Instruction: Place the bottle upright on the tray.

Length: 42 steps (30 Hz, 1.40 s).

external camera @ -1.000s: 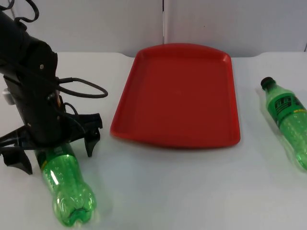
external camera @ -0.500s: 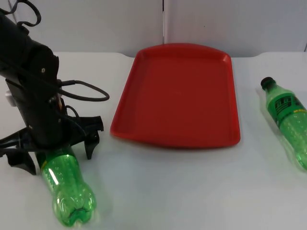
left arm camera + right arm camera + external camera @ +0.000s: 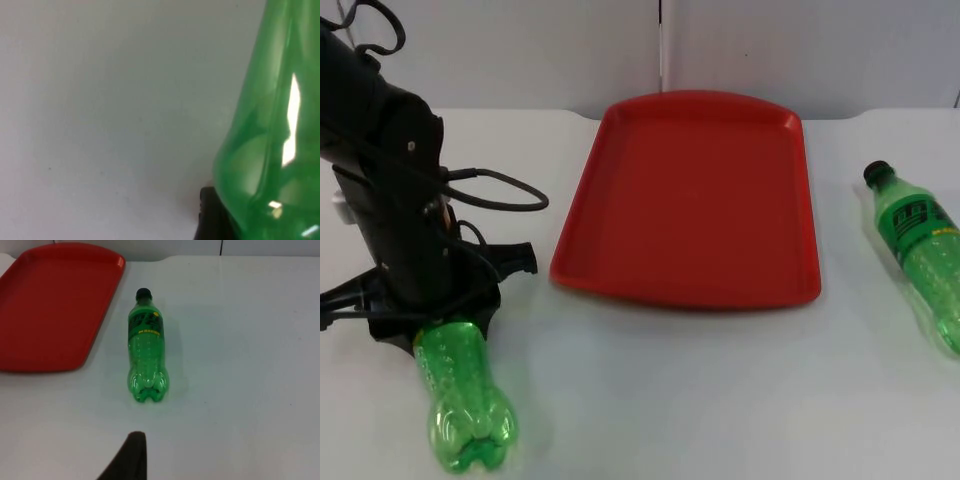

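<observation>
Two green bottles lying flat, one in the left gripper's jaws

Two clear green plastic bottles are lying on the white table top (image 3: pixel 670 400). Nearest, the left bottle (image 3: pixel 460 395) is lying on its side with its lobed base toward the camera and its upper part under the left gripper (image 3: pixel 432 322), whose jaws are closing tight around the bottle's shoulder; in the left wrist view its green wall (image 3: pixel 272 140) is pressing against a black fingertip. At the table's right side, the second green bottle with a black cap and a green label (image 3: pixel 918 250) is lying flat, cap pointing away, well apart from the left one. The right gripper (image 3: pixel 127 460) is waiting above the table, short of that bottle (image 3: pixel 146 347); its jaw state I cannot tell. Between the bottles, farther back, the flat red plastic tray (image 3: pixel 695 200) is sitting bare. Behind it, the grey partition wall (image 3: pixel 770 45) is closing off the table.
</observation>
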Each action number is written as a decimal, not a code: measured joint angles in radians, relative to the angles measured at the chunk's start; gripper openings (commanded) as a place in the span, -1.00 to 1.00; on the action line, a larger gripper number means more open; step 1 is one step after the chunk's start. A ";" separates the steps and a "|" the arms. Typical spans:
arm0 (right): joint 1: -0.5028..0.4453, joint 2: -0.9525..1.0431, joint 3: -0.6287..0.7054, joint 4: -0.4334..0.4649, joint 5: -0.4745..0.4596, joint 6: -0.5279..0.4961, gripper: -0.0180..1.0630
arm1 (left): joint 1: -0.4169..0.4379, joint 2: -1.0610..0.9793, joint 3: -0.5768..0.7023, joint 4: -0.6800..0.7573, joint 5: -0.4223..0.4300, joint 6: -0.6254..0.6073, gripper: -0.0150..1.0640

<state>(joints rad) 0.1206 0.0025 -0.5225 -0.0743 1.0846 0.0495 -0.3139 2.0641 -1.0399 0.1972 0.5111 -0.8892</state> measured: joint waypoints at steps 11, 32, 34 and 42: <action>0.000 0.000 0.000 0.000 0.000 0.000 0.99 | 0.000 -0.098 0.000 -0.048 -0.035 0.045 -0.97; 0.000 0.000 0.000 0.000 0.000 0.000 0.99 | -0.008 -0.549 0.002 0.393 -0.773 0.106 -0.97; 0.000 0.000 0.000 0.000 0.000 0.000 0.99 | -0.008 -0.550 0.002 0.474 -0.872 0.134 -0.97; 0.000 0.000 0.000 0.000 0.000 0.000 0.99 | -0.010 -0.550 0.002 0.535 -1.014 0.264 -0.97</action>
<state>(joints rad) 0.1206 0.0025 -0.5225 -0.0743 1.0846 0.0495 -0.3240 1.5145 -1.0381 0.7322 -0.5033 -0.6250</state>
